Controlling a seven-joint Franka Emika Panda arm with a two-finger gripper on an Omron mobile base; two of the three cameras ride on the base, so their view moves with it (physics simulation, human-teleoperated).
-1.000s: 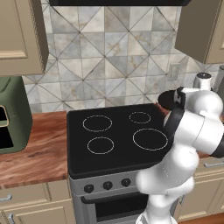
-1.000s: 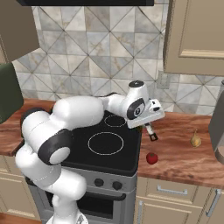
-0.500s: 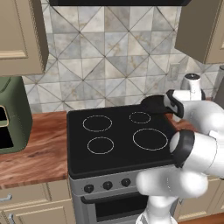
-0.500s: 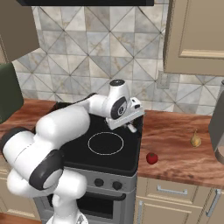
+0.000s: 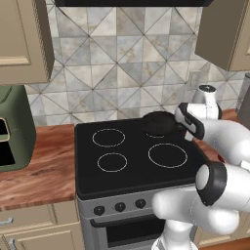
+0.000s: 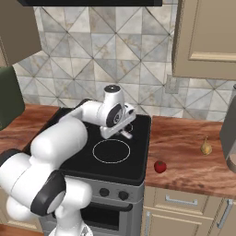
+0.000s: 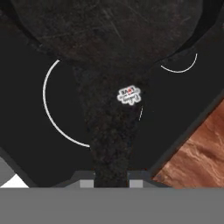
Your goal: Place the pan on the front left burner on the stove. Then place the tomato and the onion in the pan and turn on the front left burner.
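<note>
Pan (image 5: 157, 123): held above the stove's (image 5: 132, 166) rear right, handle clamped in gripper (image 7: 111, 177). Front left burner (image 5: 112, 162): bare. Tomato (image 6: 160, 166), onion (image 6: 206, 147): on desk (image 6: 193, 156), right of stove edge.

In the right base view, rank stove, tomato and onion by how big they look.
1. stove, by far the largest.
2. tomato and onion: both small and look about alike; the onion sits farther back, so I won't rank them.
</note>
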